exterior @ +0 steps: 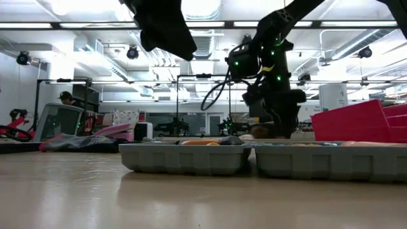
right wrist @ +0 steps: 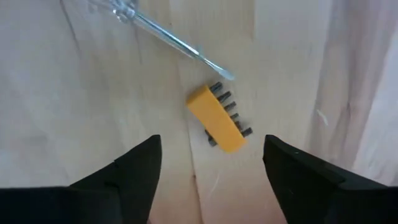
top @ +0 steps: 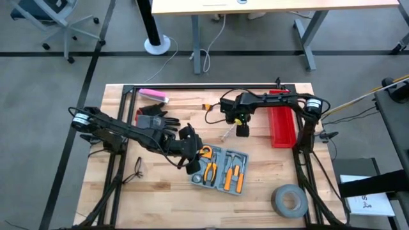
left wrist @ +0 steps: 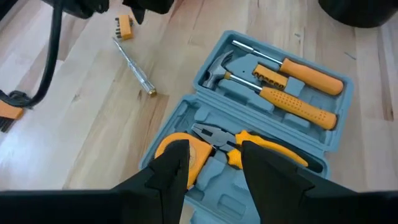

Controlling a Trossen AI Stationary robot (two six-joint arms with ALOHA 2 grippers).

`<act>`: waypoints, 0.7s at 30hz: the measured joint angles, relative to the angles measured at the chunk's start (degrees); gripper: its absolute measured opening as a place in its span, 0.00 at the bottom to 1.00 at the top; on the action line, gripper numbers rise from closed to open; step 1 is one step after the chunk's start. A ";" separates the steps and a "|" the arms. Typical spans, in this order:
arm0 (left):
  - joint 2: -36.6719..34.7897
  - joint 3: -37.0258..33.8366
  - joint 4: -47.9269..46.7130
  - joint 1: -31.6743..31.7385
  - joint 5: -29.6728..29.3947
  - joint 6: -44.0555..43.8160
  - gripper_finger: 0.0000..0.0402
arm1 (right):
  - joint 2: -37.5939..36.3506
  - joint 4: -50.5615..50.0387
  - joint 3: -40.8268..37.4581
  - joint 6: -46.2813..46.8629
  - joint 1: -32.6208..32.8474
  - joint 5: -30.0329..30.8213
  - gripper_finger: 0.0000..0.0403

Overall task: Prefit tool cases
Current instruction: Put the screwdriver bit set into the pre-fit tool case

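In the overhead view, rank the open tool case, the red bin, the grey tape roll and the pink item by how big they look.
1. Tool case
2. Red bin, close to the case, so that order is unsure
3. Grey tape roll
4. Pink item

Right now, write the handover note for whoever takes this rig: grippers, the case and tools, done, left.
Left gripper: open, empty, hovering over the pliers in the open tool case.
Right gripper: part open, empty, above the orange bit holder lying on the table.
Done: hammer, one orange-handled screwdriver and pliers sit in the case slots.
Left: bit holder and the clear-handled screwdriver lie loose on the table beyond the case; fit them in.
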 joint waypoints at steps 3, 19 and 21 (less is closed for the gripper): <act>0.00 0.00 0.00 -0.09 0.01 -0.67 0.38 | 0.61 2.22 -1.77 -2.51 -0.56 0.00 0.67; 0.02 0.00 0.46 -0.03 -0.10 -1.47 0.38 | 0.37 13.40 -8.78 -11.20 -2.41 -0.79 0.64; 0.02 0.00 0.47 -0.03 -0.12 -1.76 0.38 | 0.39 13.67 -8.84 -13.40 -2.41 -0.80 0.63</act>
